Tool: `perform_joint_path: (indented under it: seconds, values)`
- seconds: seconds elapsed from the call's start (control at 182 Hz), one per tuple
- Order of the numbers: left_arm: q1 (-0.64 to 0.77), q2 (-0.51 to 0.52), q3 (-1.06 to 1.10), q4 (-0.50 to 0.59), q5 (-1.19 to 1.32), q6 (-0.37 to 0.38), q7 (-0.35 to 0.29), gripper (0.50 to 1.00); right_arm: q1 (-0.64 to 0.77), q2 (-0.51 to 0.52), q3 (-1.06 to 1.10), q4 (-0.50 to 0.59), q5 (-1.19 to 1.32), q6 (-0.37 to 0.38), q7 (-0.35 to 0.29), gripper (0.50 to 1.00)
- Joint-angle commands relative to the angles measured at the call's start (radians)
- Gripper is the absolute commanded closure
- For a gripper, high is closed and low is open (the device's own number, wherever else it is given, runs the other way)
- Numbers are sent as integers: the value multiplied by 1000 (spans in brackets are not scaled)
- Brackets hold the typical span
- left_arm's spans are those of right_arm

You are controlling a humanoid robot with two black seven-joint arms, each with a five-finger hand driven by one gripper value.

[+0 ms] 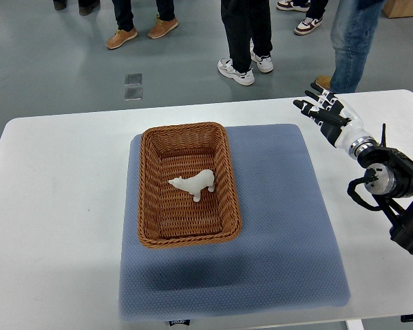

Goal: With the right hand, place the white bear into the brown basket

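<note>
The white bear (194, 183) lies inside the brown basket (149, 199), near the middle of its woven floor, standing on its legs with its head pointing toward the picture's left. The basket sits on the left half of a blue mat (282, 220), its long sides running away from the robot. The mat covers the centre of the white table (55, 220).

The right robot hand (321, 110) hovers above the far right corner of the mat, well apart from the basket. Its dark fingers (310, 106) are spread and hold nothing, pointing toward the upper left. Its arm (389, 182) comes in from the right edge, with black cables looping around the wrist joint. The left arm does not show.

Nothing stands between the hand and the basket; the right half of the mat is bare. The basket's raised rim is the only wall around the bear. Bare table surrounds the mat on the left, far and right sides, while the mat's near edge lies close to the table's near edge.

Beyond the far edge of the table, the legs and shoes of several people (244, 41) stand on the grey floor (41, 62).
</note>
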State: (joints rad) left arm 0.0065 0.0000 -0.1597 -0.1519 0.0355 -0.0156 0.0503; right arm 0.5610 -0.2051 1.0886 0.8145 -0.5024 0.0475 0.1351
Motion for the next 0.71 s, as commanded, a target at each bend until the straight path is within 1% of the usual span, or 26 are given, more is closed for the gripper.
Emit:
perform_joint_path:
  seconds: [0.0,0.066,0.181,0.225,0.351,0.521,0.702]
  values:
    - [0,0,0,0,0,0,0,500,-1,3,13,0,1,-12,26,576]
    - [1,0,0,0,0,0,0,500,0,3,20,0,1,-12,61,576]
    - [0,0,0,0,0,0,-1,500,-3,7,20,0,2,-14,150,576]
    - [1,0,0,0,0,0,-1,500,-4,7,19,0,2,-14,166,574]
    - [0,0,-1,0,0,0,0,500,-16,15,16,2,2,0,161,574]
    - [1,0,0,0,0,0,-1,500,-18,18,20,2,2,-6,149,574]
    - [1,0,0,0,0,0,0,500,-16,13,19,9,1,-6,173,574]
